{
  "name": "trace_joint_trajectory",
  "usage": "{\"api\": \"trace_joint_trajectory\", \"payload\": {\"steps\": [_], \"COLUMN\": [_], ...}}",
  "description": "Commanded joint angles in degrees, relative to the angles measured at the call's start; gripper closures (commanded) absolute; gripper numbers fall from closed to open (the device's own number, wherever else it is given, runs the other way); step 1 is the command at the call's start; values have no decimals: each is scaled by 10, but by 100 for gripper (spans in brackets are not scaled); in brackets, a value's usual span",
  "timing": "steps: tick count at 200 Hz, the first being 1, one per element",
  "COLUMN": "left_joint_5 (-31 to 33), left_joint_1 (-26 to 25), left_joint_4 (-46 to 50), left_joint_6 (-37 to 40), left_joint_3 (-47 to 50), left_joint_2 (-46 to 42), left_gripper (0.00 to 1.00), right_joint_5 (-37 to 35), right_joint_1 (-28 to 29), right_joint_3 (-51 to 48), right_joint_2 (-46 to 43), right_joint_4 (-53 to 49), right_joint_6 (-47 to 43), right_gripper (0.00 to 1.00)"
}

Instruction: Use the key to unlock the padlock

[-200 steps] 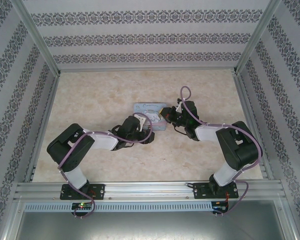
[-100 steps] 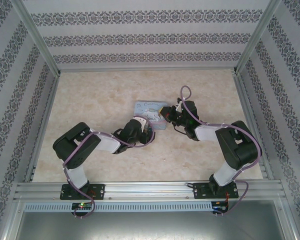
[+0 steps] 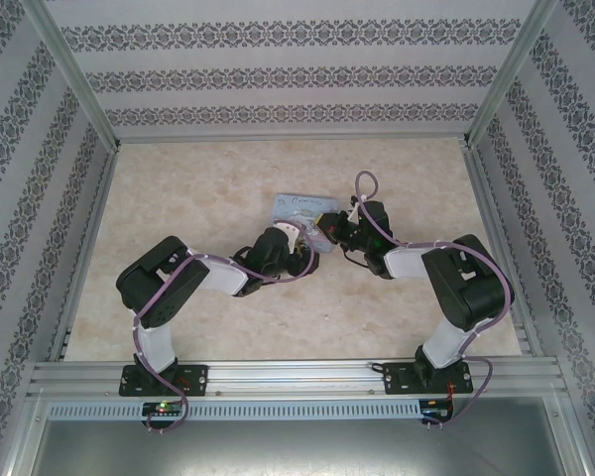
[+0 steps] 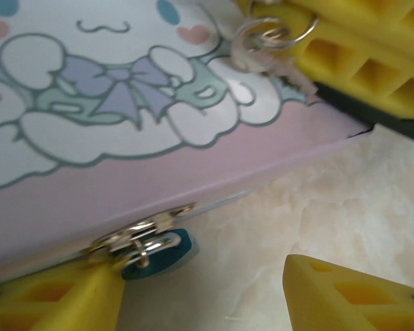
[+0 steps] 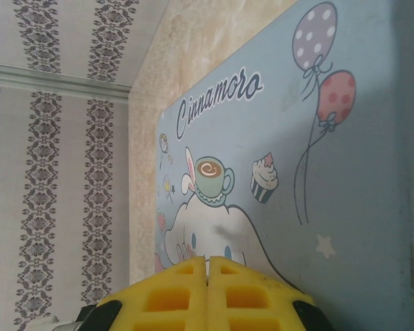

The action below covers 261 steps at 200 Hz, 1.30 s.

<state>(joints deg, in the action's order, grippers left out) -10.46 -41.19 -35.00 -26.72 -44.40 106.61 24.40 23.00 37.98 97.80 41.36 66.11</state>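
Left gripper (image 4: 203, 272) jaws stand moderately apart, the padlock partly between them. Right gripper (image 5: 208, 276) jaws pressed together, no gap visible in its wrist view. Tin (image 3: 302, 210) lies flat near the table's middle, about midway between the left and right edges and well off every corner. Both grippers meet at it, left one at the near side, right one at the right end. Left wrist view: padlock (image 4: 159, 252), small and teal, hangs from a silver hasp (image 4: 141, 227) on the tin's pink side wall, low against the table. Left gripper's left fingertip (image 4: 90, 293) sits right at the padlock, touching or just short of it; cannot tell which. Its other fingertip sits well to the right, apart from the lock. Key (image 4: 290, 69) lies over the lid's corner with a wire ring (image 4: 276, 31) at its head, toothed blade running along the edge of the right gripper's yellow fingers (image 4: 359, 41). Key is against those fingers; whether it is pinched between them cannot be told. Key and padlock are apart, part of the lid between them. Right wrist view: closed fingertips over the printed lid, cartoon face just beyond them.
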Motion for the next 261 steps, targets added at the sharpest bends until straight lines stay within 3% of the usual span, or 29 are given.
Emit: {"api": "trace_joint_trajectory", "payload": {"steps": [1, 52, 99, 133, 261], "left_joint_5": [-20, -24, -42, -41, -17], "left_joint_1": [2, 9, 27, 29, 30], "left_joint_4": [-36, -42, -122, -134, -162], "left_joint_6": [-25, -51, -135, -153, -179], "left_joint_3": [-16, -18, 13, 14, 25], "left_joint_2": [16, 27, 32, 34, 56], "left_gripper": [38, 38, 38, 39, 68], "right_joint_5": [-15, -11, -12, -11, -9], "right_joint_1": [0, 0, 1, 1, 1], "right_joint_3": [3, 1, 2, 2, 1], "right_joint_2": [20, 31, 32, 32, 35], "right_joint_4": [10, 27, 28, 29, 34], "right_joint_6": [6, 14, 15, 16, 18], "right_gripper": [100, 100, 100, 100, 100]}}
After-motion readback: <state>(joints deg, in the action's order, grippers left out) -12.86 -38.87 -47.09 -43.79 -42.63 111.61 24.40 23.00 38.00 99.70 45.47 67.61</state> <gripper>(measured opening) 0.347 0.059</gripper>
